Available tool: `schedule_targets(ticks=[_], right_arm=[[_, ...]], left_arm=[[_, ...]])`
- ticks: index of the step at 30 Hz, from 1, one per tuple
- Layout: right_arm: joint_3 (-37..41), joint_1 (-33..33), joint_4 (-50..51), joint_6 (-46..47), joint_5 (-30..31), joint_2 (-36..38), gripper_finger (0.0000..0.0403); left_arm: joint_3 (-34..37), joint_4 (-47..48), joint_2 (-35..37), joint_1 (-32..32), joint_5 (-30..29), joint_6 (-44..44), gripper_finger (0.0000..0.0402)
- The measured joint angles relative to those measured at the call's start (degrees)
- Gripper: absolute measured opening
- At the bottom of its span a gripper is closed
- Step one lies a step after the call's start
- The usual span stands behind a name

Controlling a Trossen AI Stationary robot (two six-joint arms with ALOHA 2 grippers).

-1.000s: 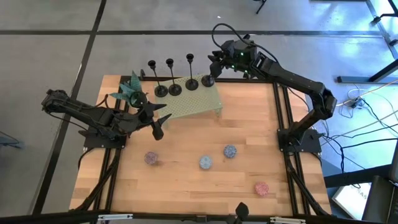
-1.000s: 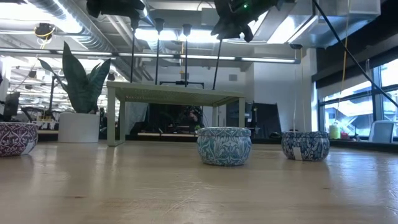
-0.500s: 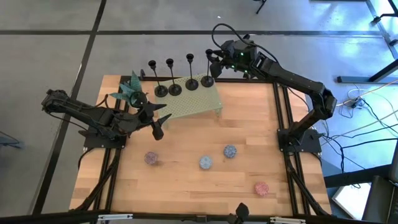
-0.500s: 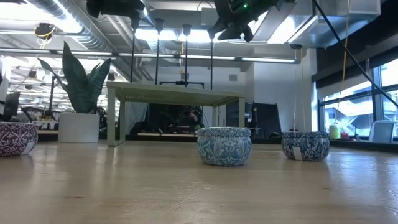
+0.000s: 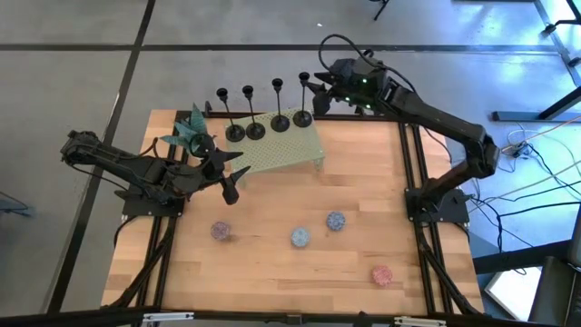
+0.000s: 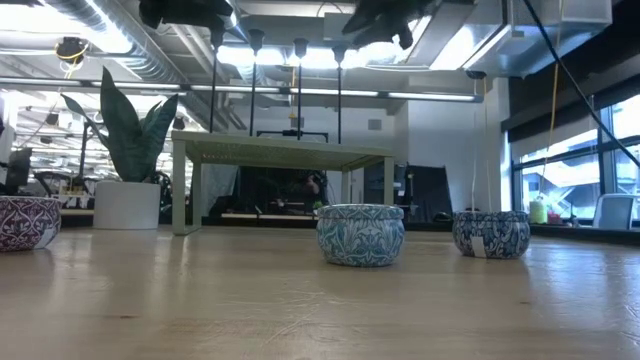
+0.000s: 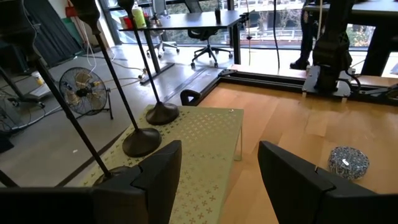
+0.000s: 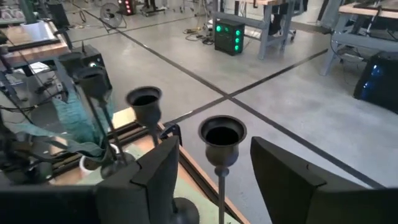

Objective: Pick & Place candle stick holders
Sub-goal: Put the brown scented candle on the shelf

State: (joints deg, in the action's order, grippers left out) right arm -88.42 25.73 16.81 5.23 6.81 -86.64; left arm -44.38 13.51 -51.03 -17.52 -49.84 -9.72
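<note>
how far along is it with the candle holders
All four holders stand in a row on the green stand, so placing looks essentially done. The fourth holder stands free. The right hand hangs open just beside its cup, nothing in its fingers. The left hand waits open over the table near the plant, holding nothing. What seems left is only for the right arm to pull clear.

Grey concrete floor [image 5: 82, 73] with dark seams surrounds the table; ceiling strip lights [image 6: 420, 96], large windows [image 6: 590, 170], desks [image 7: 180, 22] and office chairs [image 7: 208, 40] beyond.
</note>
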Motion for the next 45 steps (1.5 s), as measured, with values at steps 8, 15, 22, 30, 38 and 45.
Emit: schedule_targets(ticks=[8, 15, 22, 30, 38, 45], right_arm=[[0.0, -5.0, 12.0, 1.9, -9.0, 5.4, 0.0204], [0.0, -14.1, 29.7, 5.9, -23.9, 6.8, 0.0204], [4.2, -24.4, 34.3, 4.4, -25.3, 6.6, 0.0204], [14.1, -30.3, 30.1, 6.9, -17.0, 7.9, 0.0204], [21.8, -32.1, 25.2, 9.4, -17.5, 8.1, 0.0204], [26.9, -32.6, 9.5, 7.8, -17.4, 8.1, 0.0204]], left_arm=[[0.0, 0.6, 0.0, 0.0, 8.8, 1.3, 0.021], [0.0, 5.7, 0.0, -2.2, 20.0, -2.0, 0.021], [0.0, 12.5, 0.0, -9.1, 19.0, -12.9, 0.021], [0.0, 24.0, 0.0, -21.3, 11.3, -19.8, 0.021], [5.2, 34.3, 0.5, -35.5, -3.9, -36.4, 0.021], [11.1, 33.1, 0.5, -39.5, -4.5, -54.1, 0.021]])
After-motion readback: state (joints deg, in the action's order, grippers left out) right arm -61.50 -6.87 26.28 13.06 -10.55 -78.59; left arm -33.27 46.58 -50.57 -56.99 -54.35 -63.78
